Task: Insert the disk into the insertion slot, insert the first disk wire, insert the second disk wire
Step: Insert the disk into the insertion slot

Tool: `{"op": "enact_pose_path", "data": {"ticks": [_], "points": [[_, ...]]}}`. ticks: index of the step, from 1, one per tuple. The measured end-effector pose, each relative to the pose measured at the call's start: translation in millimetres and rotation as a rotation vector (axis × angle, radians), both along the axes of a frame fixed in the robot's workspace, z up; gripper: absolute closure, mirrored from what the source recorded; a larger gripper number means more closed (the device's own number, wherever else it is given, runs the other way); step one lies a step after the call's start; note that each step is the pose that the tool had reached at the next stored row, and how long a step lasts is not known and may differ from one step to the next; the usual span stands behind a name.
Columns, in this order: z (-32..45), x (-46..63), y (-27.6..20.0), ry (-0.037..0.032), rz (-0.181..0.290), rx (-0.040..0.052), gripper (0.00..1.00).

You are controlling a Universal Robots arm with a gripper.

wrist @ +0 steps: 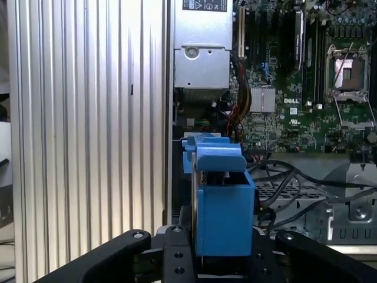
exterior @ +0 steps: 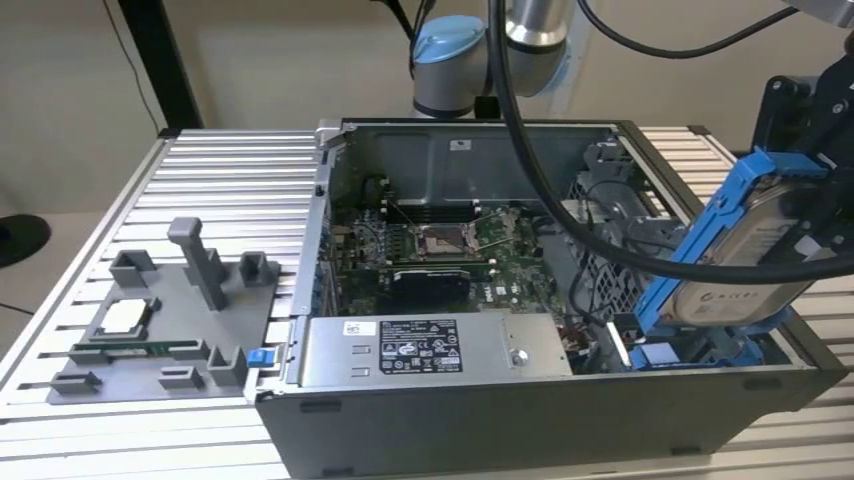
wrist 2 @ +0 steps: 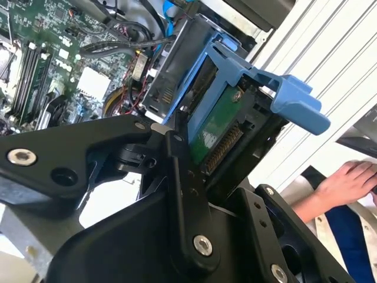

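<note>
The gripper [wrist: 225, 250] is clamped tight on the disk [exterior: 747, 255]. In both wrist views, its black fingers [wrist: 177, 253] press on the two flat faces of the disk. I think it holds the flat faces and not the frame so that nothing soft gets squashed.

The disk is up in the air and not in its place yet. It hangs over the corner of the computer case [exterior: 534, 425] at the exterior view's right, on the side near the camera. It is tilted, with its low end pointing down at the insertion slot [exterior: 667, 352]. The slot sits in that same corner and has blue rails. I think the tilt is there so the frame can line up with those rails.

The case sits in the middle of the ribbed metal table [exterior: 227, 170]. A grey tray [exterior: 147, 345] lies by the table edge at the exterior view's left, well apart from the work.

The disk has a silver label with small print that is too small to read. The grey power box [exterior: 334, 355] has a white label [exterior: 418, 345] with tiny marks and letters, also too small to read.

A person's hand [wrist 2: 349, 177] rests off beside the table, away from the disk.
</note>
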State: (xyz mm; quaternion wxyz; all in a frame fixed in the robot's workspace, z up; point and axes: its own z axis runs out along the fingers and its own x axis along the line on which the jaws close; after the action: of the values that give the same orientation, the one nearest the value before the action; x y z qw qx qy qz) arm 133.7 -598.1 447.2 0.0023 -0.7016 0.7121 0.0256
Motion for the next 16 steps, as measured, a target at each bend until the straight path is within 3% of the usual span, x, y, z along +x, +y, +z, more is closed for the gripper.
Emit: {"op": "enact_pose_path", "data": {"ticks": [11,16], "points": [[-9.9,1.7,0.2,0.0000,0.000,0.0143,1.00],[-11.5,2.1,0.3,0.0000,0.000,0.0155,1.00]]}}
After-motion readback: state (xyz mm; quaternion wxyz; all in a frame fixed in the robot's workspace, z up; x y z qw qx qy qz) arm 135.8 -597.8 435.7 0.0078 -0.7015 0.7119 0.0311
